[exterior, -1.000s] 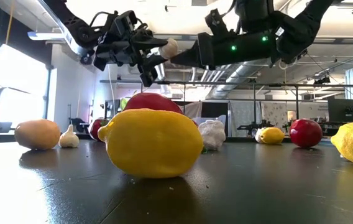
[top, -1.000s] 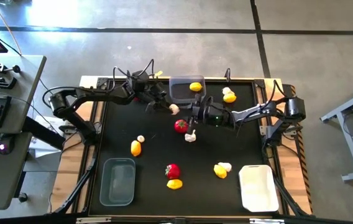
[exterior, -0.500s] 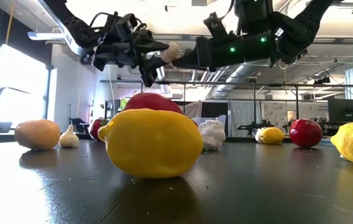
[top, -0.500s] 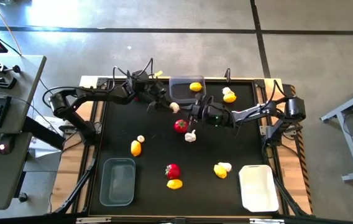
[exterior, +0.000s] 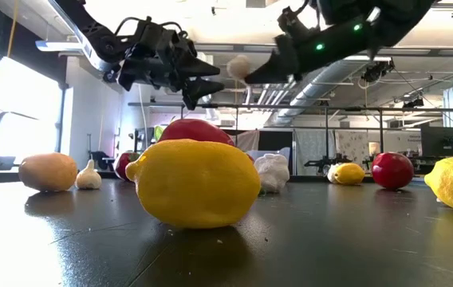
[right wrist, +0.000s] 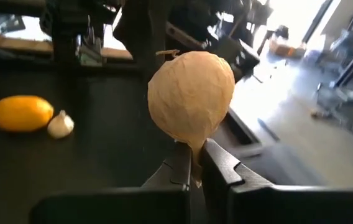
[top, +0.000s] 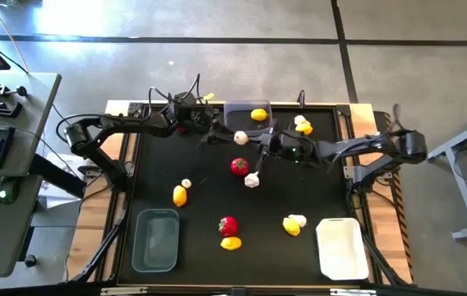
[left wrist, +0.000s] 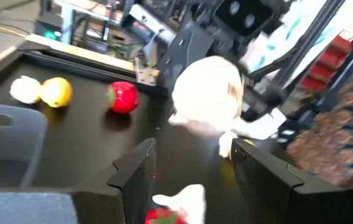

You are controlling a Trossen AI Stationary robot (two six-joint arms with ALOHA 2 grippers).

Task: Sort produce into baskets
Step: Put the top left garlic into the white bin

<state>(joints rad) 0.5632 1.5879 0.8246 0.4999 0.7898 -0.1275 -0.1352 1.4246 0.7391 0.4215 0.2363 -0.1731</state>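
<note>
High view shows a black desk [top: 159,164] with two dark arms meeting near its far middle. The right hand [top: 254,140] has its fingers [right wrist: 217,165] pressed together on the thin stem of a whitish garlic bulb [top: 241,137], pinching it in the air above the desk; in the right wrist view the bulb stands fat end away from the fingers, stem between them, long axis in line with the fingers. The left hand [top: 219,131] sits just beside the bulb with its fingers [left wrist: 136,171] spread apart, not touching it; in the left wrist view the bulb floats beyond the gap.

Just behind the two hands a grey basket [top: 235,122] at the far edge holds a yellow lemon [top: 259,114]. Below the hands, on the desk, a red fruit [top: 239,166] lies with a second garlic bulb [top: 251,180] near it. Another grey basket [top: 156,240] sits at the near left, and a white basket [top: 340,247] at the near right. More produce is scattered across the desk between them.
</note>
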